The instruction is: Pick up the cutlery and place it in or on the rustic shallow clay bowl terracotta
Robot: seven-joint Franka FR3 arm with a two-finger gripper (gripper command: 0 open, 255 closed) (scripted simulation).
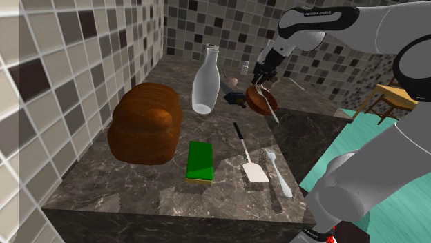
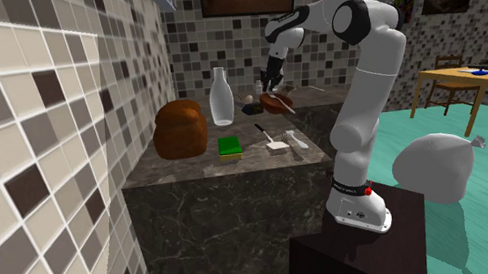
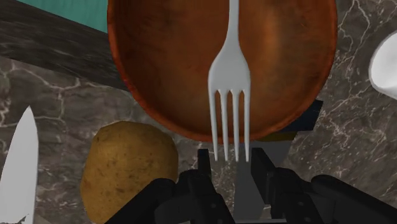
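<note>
The gripper (image 3: 232,162) hangs low over the back of the dark marble counter (image 1: 138,190). Its two black fingers (image 3: 205,167) are drawn in narrow and clasp the tine end of a white fork (image 3: 229,70) from both sides. From that grip the fork runs straight out ahead of the gripper, over a reddish-brown shallow bowl (image 3: 159,70). The tines stick out past the bowl's near rim and the handle reaches across the hollow towards the far rim. I cannot tell whether the fork touches the bowl.

The bowl sits directly beneath and in front of the gripper. Close beside the gripper, just outside the bowl's near rim, lies a brown potato (image 3: 130,168). A little beyond the potato on the same side there is a white knife blade (image 3: 22,159). Something dark pokes out from under the bowl's rim on the other side.

A tall clear glass bottle (image 1: 206,79) stands near the gripper. Farther out is a big brown bread loaf (image 1: 144,124). Well apart from the gripper, towards the counter's front edge, lie a green sponge (image 1: 201,160), a black-handled white spatula (image 1: 250,162) and, just beside it, another pale utensil (image 1: 278,171).
</note>
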